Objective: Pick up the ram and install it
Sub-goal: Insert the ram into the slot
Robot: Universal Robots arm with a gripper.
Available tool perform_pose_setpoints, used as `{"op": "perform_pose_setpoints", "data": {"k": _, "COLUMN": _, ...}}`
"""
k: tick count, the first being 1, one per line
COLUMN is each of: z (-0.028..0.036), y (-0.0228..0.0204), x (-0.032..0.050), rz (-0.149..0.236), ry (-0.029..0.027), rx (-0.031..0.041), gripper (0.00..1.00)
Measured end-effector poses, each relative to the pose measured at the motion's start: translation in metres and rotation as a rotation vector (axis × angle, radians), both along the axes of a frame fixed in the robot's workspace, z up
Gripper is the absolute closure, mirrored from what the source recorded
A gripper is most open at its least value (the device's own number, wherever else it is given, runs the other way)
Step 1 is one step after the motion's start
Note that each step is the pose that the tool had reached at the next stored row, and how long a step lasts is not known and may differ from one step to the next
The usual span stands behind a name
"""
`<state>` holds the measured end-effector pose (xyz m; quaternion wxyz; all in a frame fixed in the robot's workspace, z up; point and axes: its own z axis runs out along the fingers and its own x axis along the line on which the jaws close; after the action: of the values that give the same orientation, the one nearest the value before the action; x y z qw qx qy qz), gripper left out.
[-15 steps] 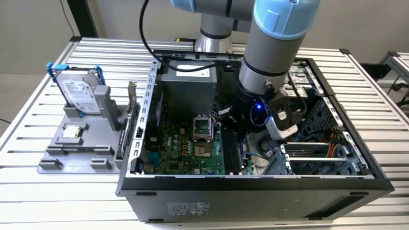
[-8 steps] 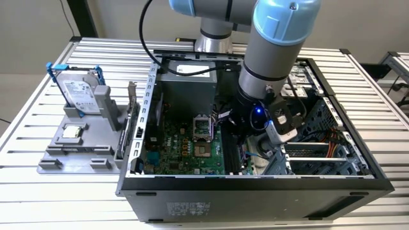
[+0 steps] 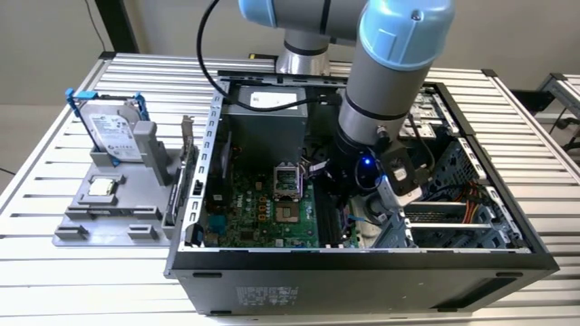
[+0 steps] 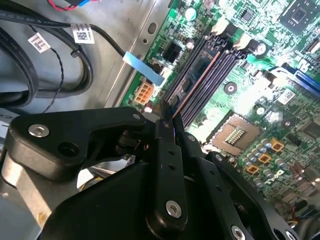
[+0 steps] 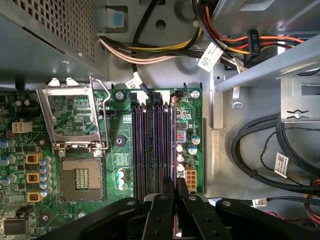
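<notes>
Our arm (image 3: 390, 75) stands almost upright, its grey tube under a blue-capped joint, reaching straight down from above; the wrist is low, with a small blue light glowing on it; our gripper (image 4: 167, 117) points downward, black linkages spread to either side in both wrist views; the two fingers (image 5: 161, 210) are drawn close together, pinched on a thin edge-on strip between their tips.

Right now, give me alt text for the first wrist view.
The gripper holds the ram edge-on over the outermost of the memory slots on the green motherboard. An open processor socket lies beside the slots, with bundled cables beyond.
</notes>
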<state>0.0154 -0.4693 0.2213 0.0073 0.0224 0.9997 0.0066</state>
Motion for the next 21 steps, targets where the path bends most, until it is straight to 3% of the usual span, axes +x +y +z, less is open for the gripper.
{"op": "perform_pose_setpoints", "data": {"k": 21, "z": -0.0071, "y": -0.0035, "x": -0.0011, "rz": 0.014, "ry": 0.0000, "rx": 0.0000, "gripper": 1.00}}
